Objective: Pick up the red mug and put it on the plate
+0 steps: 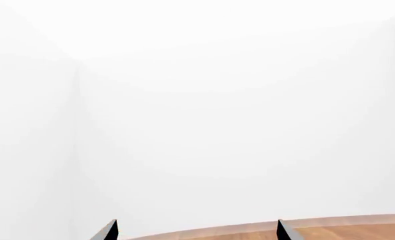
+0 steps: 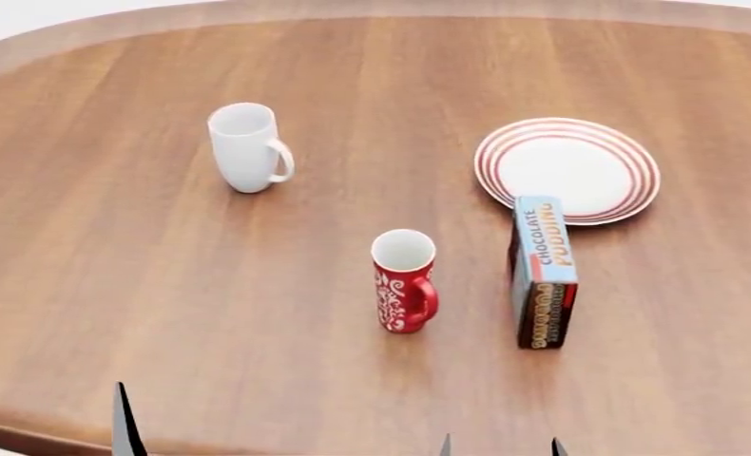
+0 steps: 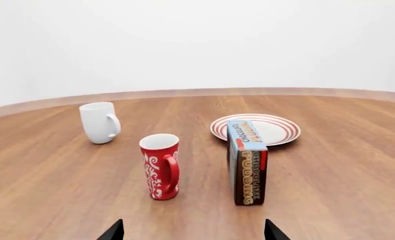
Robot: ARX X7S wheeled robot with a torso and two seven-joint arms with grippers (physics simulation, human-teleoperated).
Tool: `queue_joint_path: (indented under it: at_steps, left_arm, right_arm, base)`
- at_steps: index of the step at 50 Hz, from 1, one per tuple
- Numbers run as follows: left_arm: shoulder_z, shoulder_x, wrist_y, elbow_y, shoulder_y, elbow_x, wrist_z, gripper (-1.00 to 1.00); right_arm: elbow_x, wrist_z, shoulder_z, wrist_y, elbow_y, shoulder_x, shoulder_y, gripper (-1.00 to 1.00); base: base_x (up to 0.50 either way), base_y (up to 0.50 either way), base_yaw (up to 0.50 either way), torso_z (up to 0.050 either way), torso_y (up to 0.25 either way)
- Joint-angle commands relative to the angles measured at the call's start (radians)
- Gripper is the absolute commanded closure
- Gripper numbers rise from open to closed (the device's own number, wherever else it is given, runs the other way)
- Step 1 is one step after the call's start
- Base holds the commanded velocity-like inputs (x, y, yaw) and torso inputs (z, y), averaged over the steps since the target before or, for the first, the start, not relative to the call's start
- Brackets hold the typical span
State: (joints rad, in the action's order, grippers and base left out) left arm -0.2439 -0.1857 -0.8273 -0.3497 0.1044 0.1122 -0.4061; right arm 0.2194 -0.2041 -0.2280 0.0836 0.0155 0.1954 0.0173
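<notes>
The red mug with white swirls stands upright in the middle of the wooden table, handle toward me; it also shows in the right wrist view. The plate with red rings lies behind and to the right of it, and shows in the right wrist view. My right gripper is open and empty, low at the near edge, well short of the mug; its tips show in the head view. My left gripper is open and empty at the near left corner, facing the white wall.
A chocolate pudding box stands upright right of the red mug, just short of the plate's near rim; it shows in the right wrist view. A plain white mug stands at the back left. White walls surround the table.
</notes>
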Motion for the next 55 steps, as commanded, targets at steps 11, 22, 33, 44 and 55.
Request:
queue_joint_path:
  at_steps: [11,22,33,44,55]
  left_arm:
    - [-0.012,-0.008,-0.001,-0.001,0.003,0.001,-0.014,-1.0]
    - [-0.017,-0.011,-0.002,-0.001,0.004,0.003,-0.023,-1.0]
    - [-0.022,-0.015,-0.003,-0.002,0.005,0.004,-0.03,-1.0]
    - [-0.029,-0.019,-0.006,-0.003,0.007,0.002,-0.036,-1.0]
    - [-0.035,-0.023,-0.007,-0.004,0.008,0.001,-0.041,-1.0]
  right_arm:
    - [0.01,-0.01,-0.009,0.004,-0.006,0.009,-0.003,-1.0]
    - [0.014,-0.014,-0.013,0.008,0.004,0.01,0.002,-1.0]
    - [0.014,-0.02,-0.02,-0.001,0.006,0.015,0.005,-1.0]
    - [0.023,-0.022,-0.021,0.013,0.011,0.016,0.005,-1.0]
    - [0.031,-0.026,-0.023,0.013,0.001,0.022,0.003,-1.0]
  base:
    - [0.0,0.16,0.0,0.0,0.0]
    - [0.0,0.05,0.0,0.0,0.0]
    - [0.0,0.0,0.0,0.0,0.0]
    - [0.04,0.0,0.0,0.0,0.0]
    - [0.1,0.0,0.0,0.0,0.0]
